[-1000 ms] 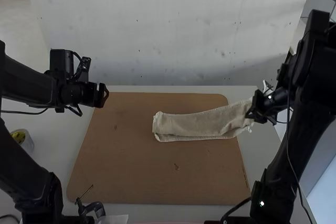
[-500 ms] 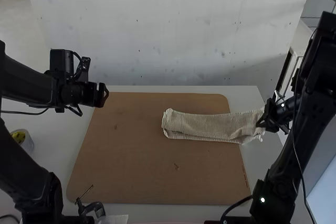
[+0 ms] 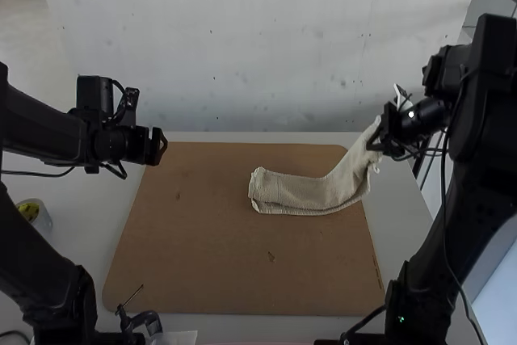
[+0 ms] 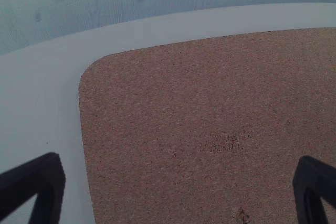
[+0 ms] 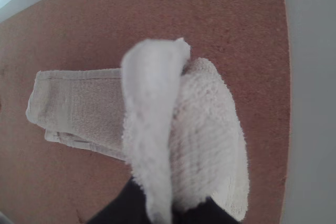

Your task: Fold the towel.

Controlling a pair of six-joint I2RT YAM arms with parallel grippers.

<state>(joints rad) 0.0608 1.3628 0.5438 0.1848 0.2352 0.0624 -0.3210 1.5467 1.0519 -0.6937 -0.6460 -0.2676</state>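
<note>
Towel's right end (image 3: 361, 159) has swung leftward, bending its left-right length forward, right pincer (image 3: 380, 136) gripping it, left pincer (image 3: 162, 147) wide.

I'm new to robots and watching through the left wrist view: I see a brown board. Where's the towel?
Observer: Partly on the brown board, toward the right arm's side; the towel has its other end in the air.

Operator: What's holding that end up?

Observer: The right gripper is clamped on it.

Operator: Is the towel spread out flat?

Observer: No, it's folded into a long, narrow strip, with layered edges at the end on the board.
</note>
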